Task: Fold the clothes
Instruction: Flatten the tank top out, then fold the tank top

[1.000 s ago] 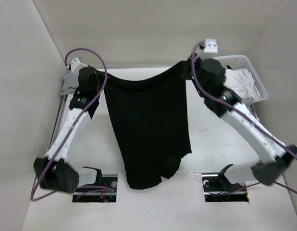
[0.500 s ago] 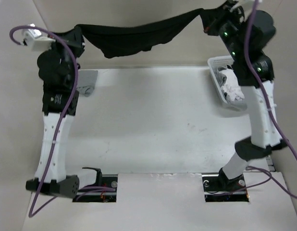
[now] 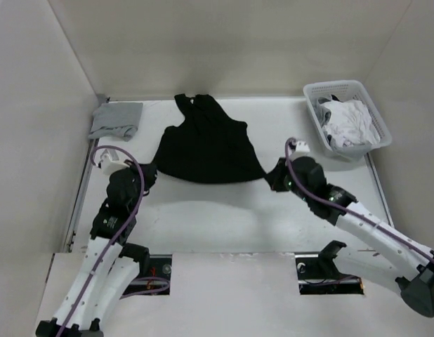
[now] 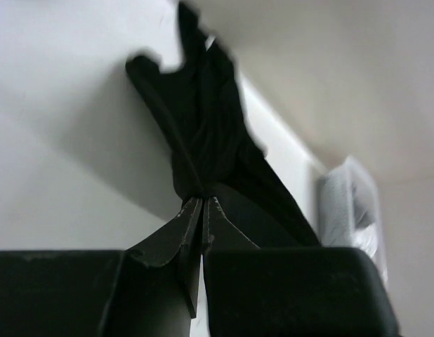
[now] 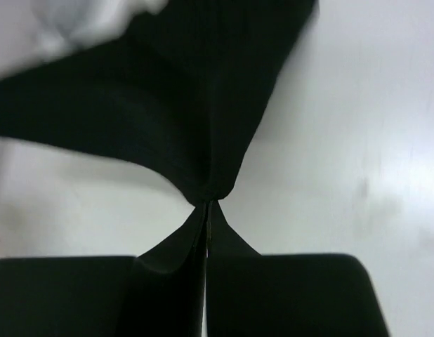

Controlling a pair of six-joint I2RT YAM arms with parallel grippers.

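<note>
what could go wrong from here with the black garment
1. The left gripper and right gripper each pinch only a corner tip of the black garment; a pull could slip it free.
2. Its far end lies bunched and narrow, so a fold may come out crooked.

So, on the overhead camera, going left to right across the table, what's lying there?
From the left: grey garment → black garment → basket.
</note>
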